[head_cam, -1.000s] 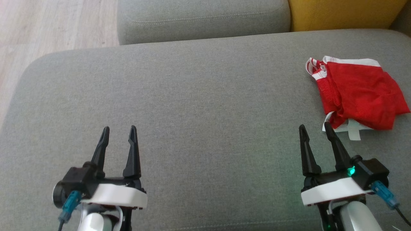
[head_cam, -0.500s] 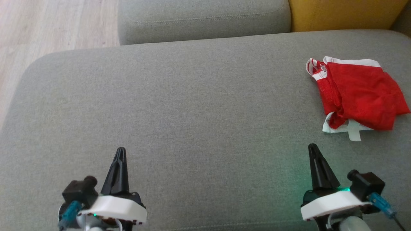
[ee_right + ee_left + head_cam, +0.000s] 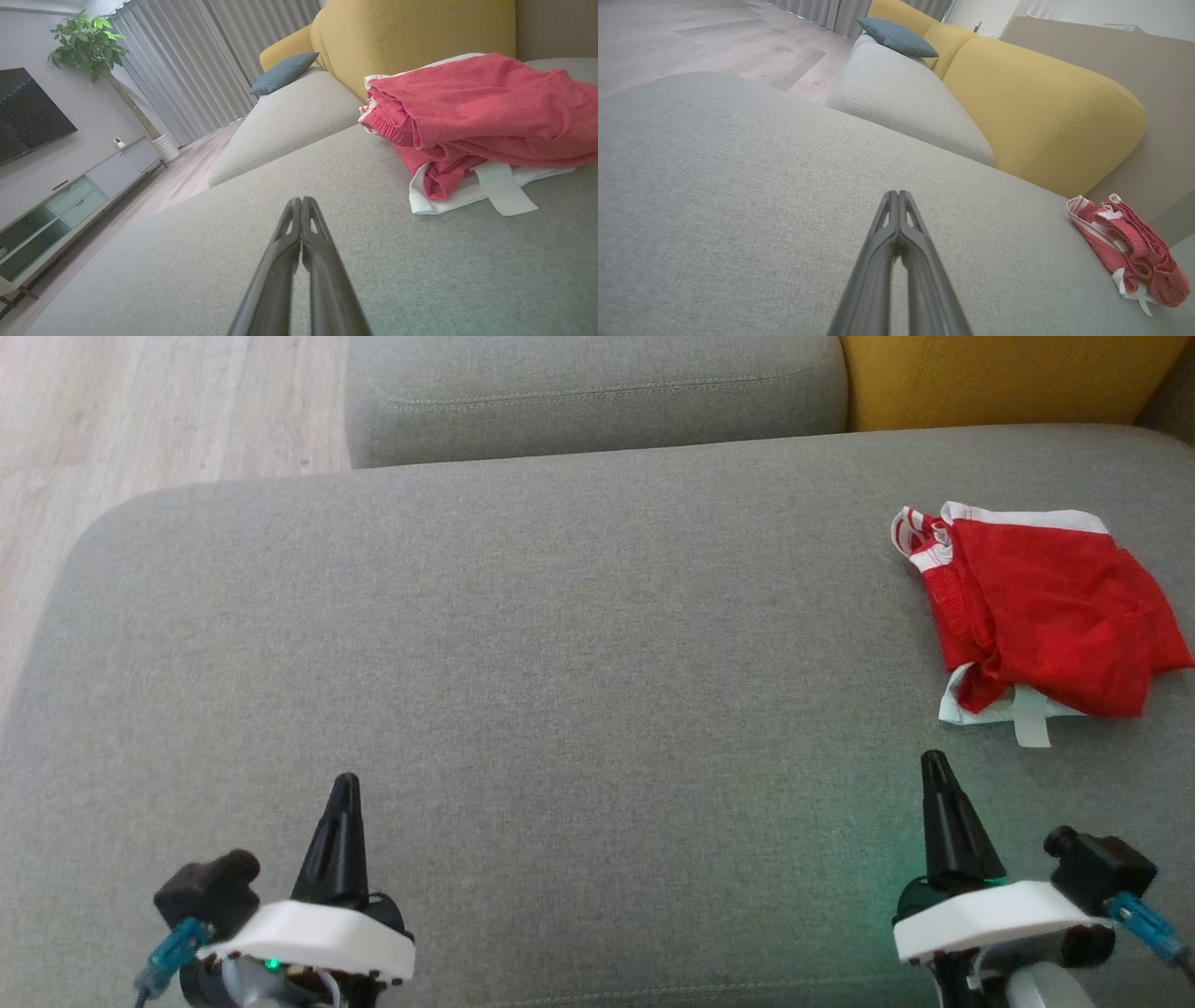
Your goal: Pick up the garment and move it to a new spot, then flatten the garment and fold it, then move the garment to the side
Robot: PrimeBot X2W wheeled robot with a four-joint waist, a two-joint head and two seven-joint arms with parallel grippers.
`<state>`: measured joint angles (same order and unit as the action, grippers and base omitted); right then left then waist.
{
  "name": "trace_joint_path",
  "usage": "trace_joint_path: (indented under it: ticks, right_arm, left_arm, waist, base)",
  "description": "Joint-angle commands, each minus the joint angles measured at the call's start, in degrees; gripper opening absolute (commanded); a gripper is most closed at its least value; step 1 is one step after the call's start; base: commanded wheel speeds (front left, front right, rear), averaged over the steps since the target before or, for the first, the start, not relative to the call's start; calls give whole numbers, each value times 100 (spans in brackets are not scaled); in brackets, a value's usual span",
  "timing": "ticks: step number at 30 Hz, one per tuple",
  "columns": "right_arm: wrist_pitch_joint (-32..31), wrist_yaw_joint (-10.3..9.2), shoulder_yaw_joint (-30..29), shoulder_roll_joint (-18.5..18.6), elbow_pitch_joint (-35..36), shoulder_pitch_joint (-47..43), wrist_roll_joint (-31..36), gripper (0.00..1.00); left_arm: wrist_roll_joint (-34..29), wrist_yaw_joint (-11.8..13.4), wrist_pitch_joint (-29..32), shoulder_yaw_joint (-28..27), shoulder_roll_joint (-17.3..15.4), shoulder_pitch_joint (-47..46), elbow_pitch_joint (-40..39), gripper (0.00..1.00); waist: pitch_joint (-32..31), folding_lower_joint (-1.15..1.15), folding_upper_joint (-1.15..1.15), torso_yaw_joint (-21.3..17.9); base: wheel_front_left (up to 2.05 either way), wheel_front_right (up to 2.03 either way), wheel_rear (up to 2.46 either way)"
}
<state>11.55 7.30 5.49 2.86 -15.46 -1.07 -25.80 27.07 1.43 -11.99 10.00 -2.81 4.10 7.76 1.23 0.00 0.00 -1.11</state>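
Observation:
The garment (image 3: 1046, 611) is a red piece of clothing with white trim, lying folded in a compact bundle at the right end of the grey sofa seat (image 3: 579, 653); it also appears in the left wrist view (image 3: 1129, 247) and the right wrist view (image 3: 472, 121). My left gripper (image 3: 345, 782) hovers over the seat's near left part, shut with nothing in it, far from the garment. My right gripper (image 3: 934, 761) is shut and empty, just in front of the garment's near white edge and apart from it. Both pairs of fingers (image 3: 899, 196) (image 3: 301, 201) press together at the tips.
A second grey seat cushion (image 3: 597, 392) and a yellow backrest (image 3: 1008, 373) lie beyond the seat. Wooden floor (image 3: 140, 401) runs past the seat's left edge. A blue pillow (image 3: 896, 37), curtains, a plant (image 3: 88, 42) and a TV cabinet (image 3: 70, 196) stand farther off.
Both grippers have closed from open to shut and drawn back toward the near edge of the seat. The garment has not moved.

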Motion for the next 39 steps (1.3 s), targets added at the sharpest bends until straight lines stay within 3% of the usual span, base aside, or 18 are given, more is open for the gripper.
trace_joint_path:
  ticks: [1,39]
  right_arm:
    - [-22,4,-8,85,188,281,-163,0]
    - [-581,9,-320,151,181,436,-2701,0]
  left_arm:
    - [143,-36,31,-140,-69,-331,-149,0]
    - [2655,-358,589,-554,-155,-581,130,0]
  waist:
    - [-1,0,0,1]
    - [-39,0,0,42]
  base:
    - [0,0,0]
    - [0,0,0]
